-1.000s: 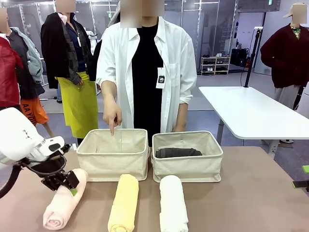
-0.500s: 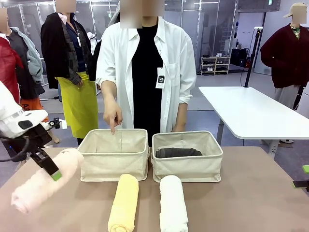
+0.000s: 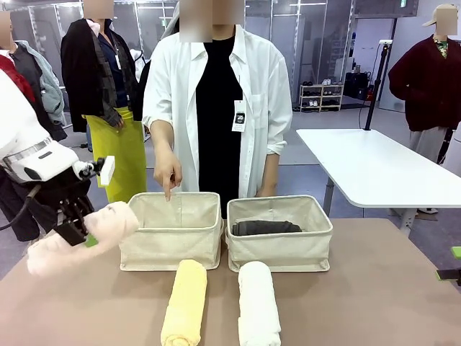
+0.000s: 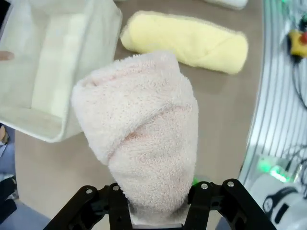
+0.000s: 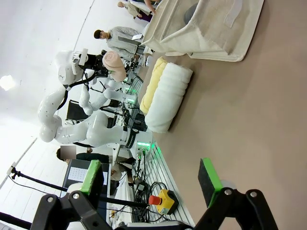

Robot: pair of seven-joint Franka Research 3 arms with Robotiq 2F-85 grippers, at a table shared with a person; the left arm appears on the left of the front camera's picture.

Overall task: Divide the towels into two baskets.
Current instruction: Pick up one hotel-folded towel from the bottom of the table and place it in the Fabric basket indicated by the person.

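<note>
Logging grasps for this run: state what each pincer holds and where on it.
The left pincer clamps the pale pink towel across its roll, roughly mid-length, holding it in the air. The right pincer is open and holds nothing.

Four soft terry towels rolled into thick cylinders are in view, one of each colour: one pale pink towel (image 3: pixel 115 220), one yellow towel (image 3: pixel 184 303), one white towel (image 3: pixel 258 306) and one dark grey towel (image 3: pixel 265 228). There are two rectangular beige canvas baskets, the left basket (image 3: pixel 169 245) and the right basket (image 3: pixel 281 254). There are two tables, one brown table (image 3: pixel 374 288) and one white table (image 3: pixel 374 169).
</note>
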